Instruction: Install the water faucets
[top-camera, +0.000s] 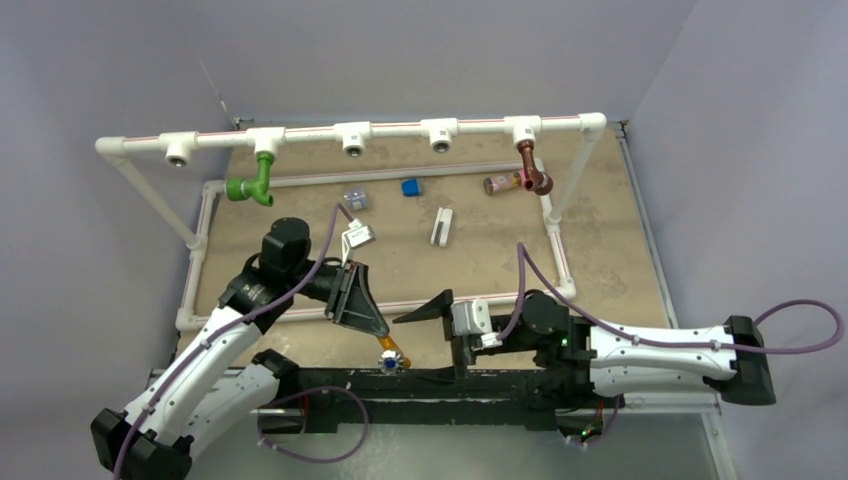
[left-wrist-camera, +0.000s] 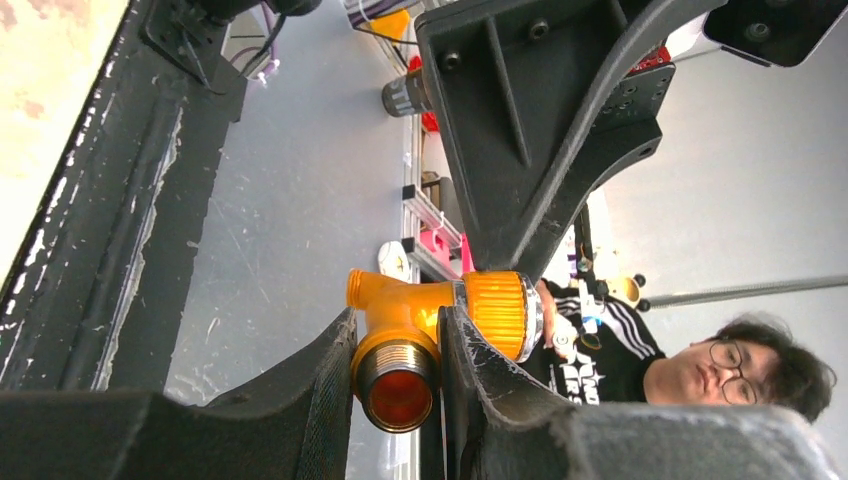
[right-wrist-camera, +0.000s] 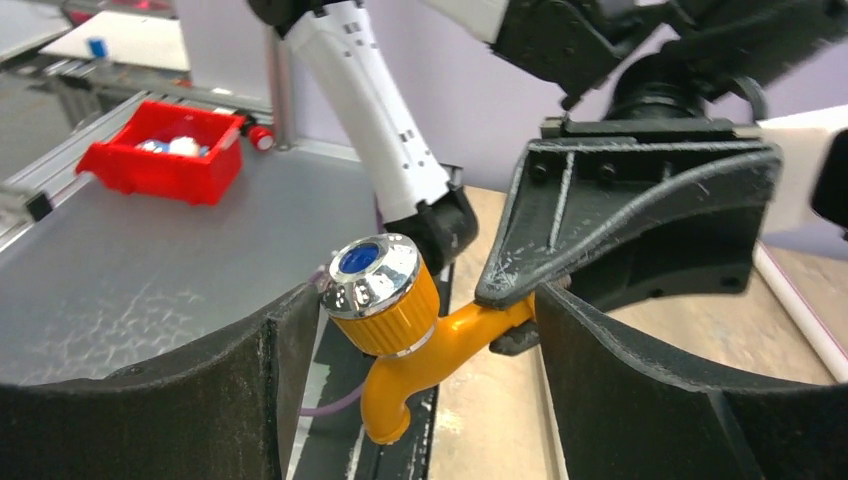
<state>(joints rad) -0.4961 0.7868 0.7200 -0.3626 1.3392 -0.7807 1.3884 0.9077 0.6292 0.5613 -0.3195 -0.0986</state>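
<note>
My left tool (left-wrist-camera: 398, 375) is clamped on the orange faucet (left-wrist-camera: 405, 320) at the table's (top-camera: 480, 260) six o'clock edge. My right tool (right-wrist-camera: 430, 375) stands apart around its knob. The green faucet (top-camera: 252, 186) hangs at eleven o'clock and the dark brown faucet (top-camera: 533, 172) at one, both on the pipe frame (top-camera: 400, 130).

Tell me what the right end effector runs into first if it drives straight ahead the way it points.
The orange faucet, gripped by the left end effector. It sits between the open fingers of the right end effector, though exact depth is unclear.
</note>
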